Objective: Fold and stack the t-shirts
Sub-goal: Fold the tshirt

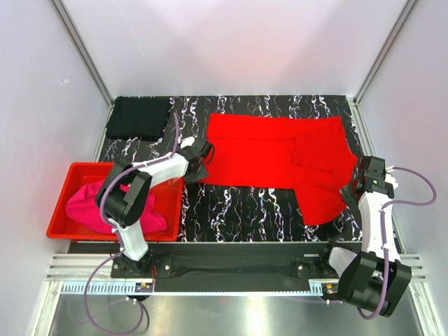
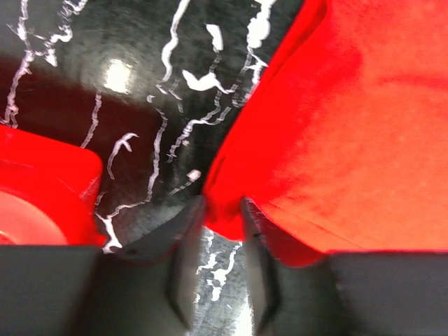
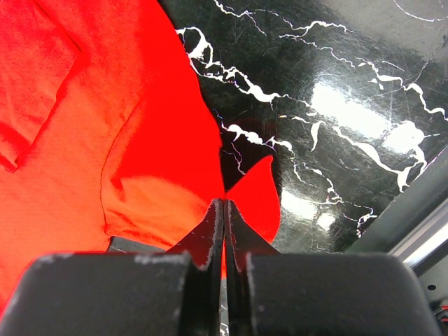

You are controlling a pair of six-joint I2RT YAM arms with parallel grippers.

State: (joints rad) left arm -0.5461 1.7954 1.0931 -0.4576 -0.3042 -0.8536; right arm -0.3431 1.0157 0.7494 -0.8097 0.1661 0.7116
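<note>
At the far left, a red bin [image 1: 59, 203] is set at the near left of the black marbled table [image 1: 245, 210], and the magenta t-shirt [image 1: 87, 203] is heaped loosely inside it. Behind the bin, at the back left corner, the black t-shirt [image 1: 138, 117] is laid flat in a folded rectangle, well apart from the other cloth.

Just right of the bin, the left gripper [image 1: 205, 155] is lowered to the left edge of the red t-shirt [image 1: 273, 154]. In the left wrist view its fingers [image 2: 183, 245] are seen a little apart, with the shirt's edge [image 2: 350, 126] bunched between the tips. Whether the cloth is pinched cannot be told.

The red t-shirt is spread flat across the middle and right of the table, with one part folded over itself toward the right.

At the shirt's near right corner, the right gripper [image 1: 348, 192] is held above the table. In the right wrist view its jaws are pressed together [image 3: 224, 204], and a corner of the red cloth [image 3: 84, 126] is clamped between them.
</note>
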